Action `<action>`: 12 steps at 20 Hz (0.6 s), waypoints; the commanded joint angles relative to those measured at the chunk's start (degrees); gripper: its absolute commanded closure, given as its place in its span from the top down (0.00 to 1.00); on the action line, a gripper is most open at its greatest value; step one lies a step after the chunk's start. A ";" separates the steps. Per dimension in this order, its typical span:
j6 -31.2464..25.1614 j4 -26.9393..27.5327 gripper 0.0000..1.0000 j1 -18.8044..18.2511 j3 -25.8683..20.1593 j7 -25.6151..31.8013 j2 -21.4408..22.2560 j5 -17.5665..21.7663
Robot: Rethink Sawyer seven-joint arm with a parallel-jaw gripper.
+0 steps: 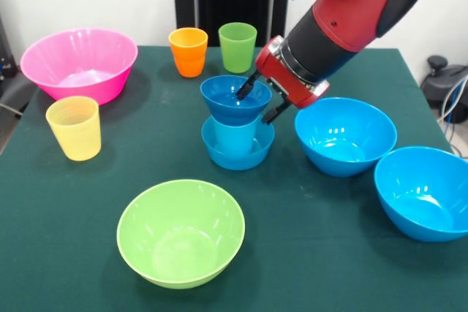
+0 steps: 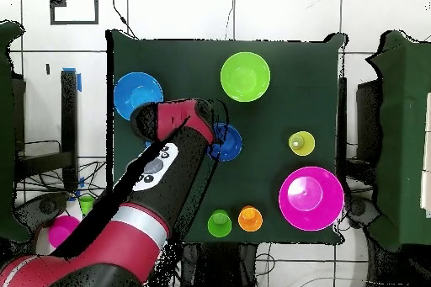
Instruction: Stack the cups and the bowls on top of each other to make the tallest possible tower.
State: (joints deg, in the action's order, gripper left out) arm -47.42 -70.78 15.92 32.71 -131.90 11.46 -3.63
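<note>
Between the jaws (image 1: 257,100) | top blue bowl's (image 1: 235,99) rim | tower (image 1: 237,131)

**Colours on the table**

Tablecloth (image 1: 66,210) dk green; big ribbed bowl (image 1: 79,63) pink; front bowl (image 1: 180,233) lime green; two lg bowls (image 1: 345,135) (image 1: 424,192) bright blue; tower (image 1: 236,122): blue bowls w/ lt blue cup; cups yellow (image 1: 74,128), orange (image 1: 189,52), green (image 1: 238,47); arm (image 1: 344,12) red & black.
</note>
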 commanded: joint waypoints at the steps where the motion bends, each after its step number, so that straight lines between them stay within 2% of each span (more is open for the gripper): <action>1: -3.06 -0.91 1.00 -0.58 -4.65 -1.18 0.18 2.78; 8: -3.20 -0.91 1.00 -0.77 -5.17 -0.50 0.78 2.95; 12: -0.77 -1.70 1.00 -1.63 -6.23 -0.66 1.26 2.35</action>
State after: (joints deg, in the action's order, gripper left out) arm -47.42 -70.79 15.67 32.71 -131.90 13.20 -3.62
